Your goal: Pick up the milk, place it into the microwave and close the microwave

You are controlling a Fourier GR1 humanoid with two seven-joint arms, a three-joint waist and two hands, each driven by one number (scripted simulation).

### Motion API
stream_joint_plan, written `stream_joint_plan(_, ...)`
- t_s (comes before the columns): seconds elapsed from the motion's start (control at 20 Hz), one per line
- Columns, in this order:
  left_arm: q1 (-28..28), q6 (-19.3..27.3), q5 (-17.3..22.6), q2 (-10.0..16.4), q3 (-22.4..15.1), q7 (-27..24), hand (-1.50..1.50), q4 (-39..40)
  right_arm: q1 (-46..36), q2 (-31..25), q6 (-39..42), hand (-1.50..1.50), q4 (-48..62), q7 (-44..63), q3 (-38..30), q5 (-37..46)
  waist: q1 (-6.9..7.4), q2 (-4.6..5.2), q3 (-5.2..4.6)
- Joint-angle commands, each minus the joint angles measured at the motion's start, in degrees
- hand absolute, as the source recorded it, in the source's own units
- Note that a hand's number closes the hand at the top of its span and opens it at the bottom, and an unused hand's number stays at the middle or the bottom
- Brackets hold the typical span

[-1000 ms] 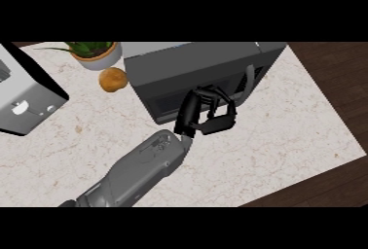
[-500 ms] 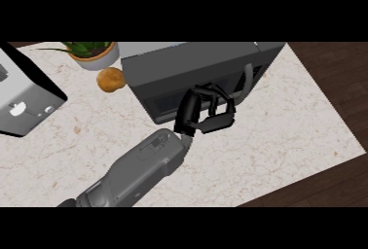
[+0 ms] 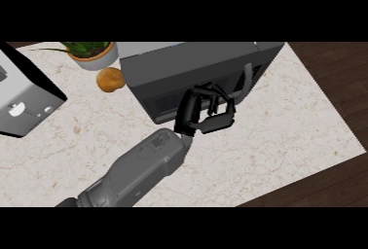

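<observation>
Now | left hand (image 3: 194,111) fingers curled, gripping nothing seen, against microwave (image 3: 187,63) front | milk out of sight

The microwave (image 3: 194,68) blocks the far middle, with a potted plant (image 3: 93,52) and a round orange item (image 3: 109,80) just left of it and a grey appliance (image 3: 25,102) at the left edge. Bare counter (image 3: 287,141) lies open on the right and near right; a grey forearm (image 3: 144,170) crosses the near left
</observation>
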Motion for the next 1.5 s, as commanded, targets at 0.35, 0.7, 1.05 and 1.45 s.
stream_joint_plan(0.35, -5.53, -1.04, 3.6, 0.03, 2.23, -2.53, 1.5, 4.84, -3.49, -3.69, 0.21, -1.5, 2.31, 0.97, -2.68, -1.23, -0.43, 0.72, 0.01)
stream_joint_plan(0.7, -6.1, -0.42, 5.35, 0.03, 1.67, -4.22, 1.5, 5.36, -4.27, -6.64, 1.26, -1.5, 4.0, 0.9, -4.0, -0.23, -1.01, 0.83, 0.12)
stream_joint_plan(1.05, -6.05, -0.49, 7.17, 0.03, 1.36, -5.99, 1.5, 5.68, -5.45, -9.16, 2.16, -1.5, 6.14, 0.12, -5.69, 0.29, -1.23, 1.23, 0.26)
stream_joint_plan(1.45, -6.28, -0.6, 8.77, 0.03, -0.34, -7.24, 1.5, 5.97, -7.25, -9.27, 4.09, -1.5, 9.95, 0.2, -5.84, -2.88, -0.56, 1.42, 0.32)
